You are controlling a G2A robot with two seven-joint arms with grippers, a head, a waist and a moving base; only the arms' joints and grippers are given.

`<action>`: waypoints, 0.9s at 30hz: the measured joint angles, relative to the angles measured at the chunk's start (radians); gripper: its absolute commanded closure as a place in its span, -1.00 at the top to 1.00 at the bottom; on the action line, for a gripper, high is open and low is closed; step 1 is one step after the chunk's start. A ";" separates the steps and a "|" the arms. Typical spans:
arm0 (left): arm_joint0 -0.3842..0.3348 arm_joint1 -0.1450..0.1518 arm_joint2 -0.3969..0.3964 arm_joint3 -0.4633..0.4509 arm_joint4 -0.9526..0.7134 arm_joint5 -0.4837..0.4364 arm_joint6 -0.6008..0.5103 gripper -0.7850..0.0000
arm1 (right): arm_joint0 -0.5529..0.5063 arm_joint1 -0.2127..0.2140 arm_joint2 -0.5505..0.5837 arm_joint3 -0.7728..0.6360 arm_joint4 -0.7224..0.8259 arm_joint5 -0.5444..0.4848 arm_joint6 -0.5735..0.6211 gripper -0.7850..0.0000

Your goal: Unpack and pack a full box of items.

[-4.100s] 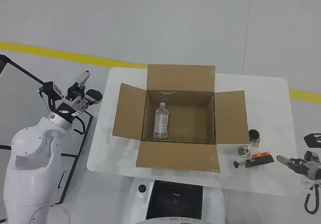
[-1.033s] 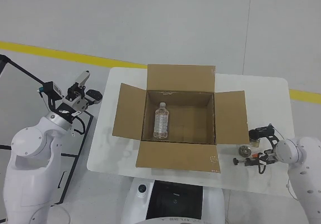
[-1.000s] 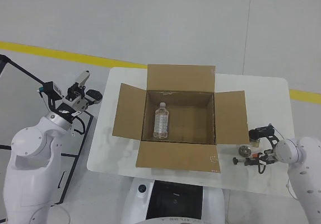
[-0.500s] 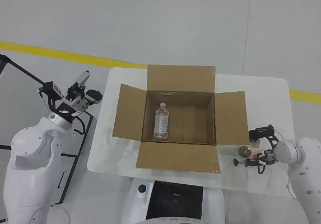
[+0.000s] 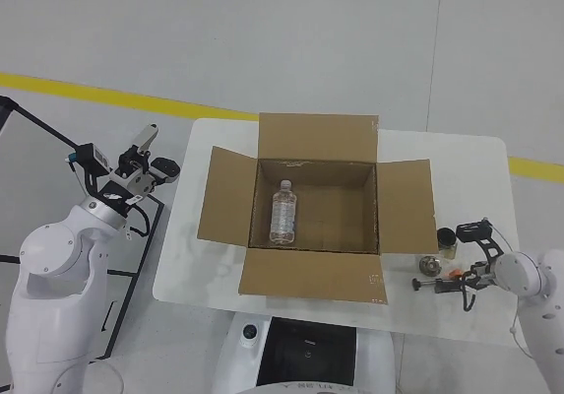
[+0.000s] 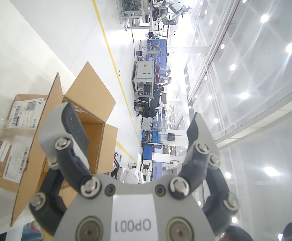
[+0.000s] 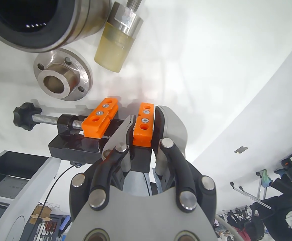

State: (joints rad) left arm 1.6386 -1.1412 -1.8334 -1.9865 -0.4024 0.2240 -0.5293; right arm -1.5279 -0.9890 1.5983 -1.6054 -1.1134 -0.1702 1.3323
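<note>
Right wrist view, vise: small black vise (image 7: 85, 139) with orange blocks, lying on the table (image 7: 211, 51) near its front right corner.
Right gripper: the right gripper (image 7: 143, 121) is clamped across one orange block, one finger tucked into the vise's own gap. It's got a bite!
Handling: looks solid, stiff and heavy for its size. The flat block is a fair hold, but it's off-centre, so the knob end may droop.
Neighbours: steel flange (image 7: 62, 77), threaded stud (image 7: 115, 41) and big steel ring (image 7: 45, 8), close by but apart from the vise.
Box: open cardboard box (image 5: 407, 205) mid-table, a clear bottle (image 5: 282, 211) lying inside.
Left gripper: the left gripper (image 6: 132, 119) is spread wide, empty, up beyond the table's left edge.
</note>
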 measured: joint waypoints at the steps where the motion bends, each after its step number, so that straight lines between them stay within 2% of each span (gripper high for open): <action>1: 0.000 0.000 0.000 0.000 0.000 0.000 0.000 1.00 | -0.004 0.001 0.004 -0.004 0.001 -0.003 0.000 -1.00; 11: 0.000 0.000 0.000 0.000 0.000 0.000 0.000 1.00 | -0.034 0.005 0.034 -0.045 -0.004 0.005 -0.059 -1.00; 21: 0.000 0.000 0.000 0.000 0.000 0.000 0.000 1.00 | -0.190 0.005 0.100 -0.208 -0.063 0.065 -0.241 -1.00; 27: 0.000 0.000 0.000 0.000 0.000 0.000 0.000 1.00 | -0.275 0.003 0.146 -0.293 -0.074 0.089 -0.291 -1.00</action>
State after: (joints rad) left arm 1.6386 -1.1412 -1.8334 -1.9865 -0.4024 0.2240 -0.5293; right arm -1.8026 -0.9862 1.7445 -1.8983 -1.1874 -0.0808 1.0413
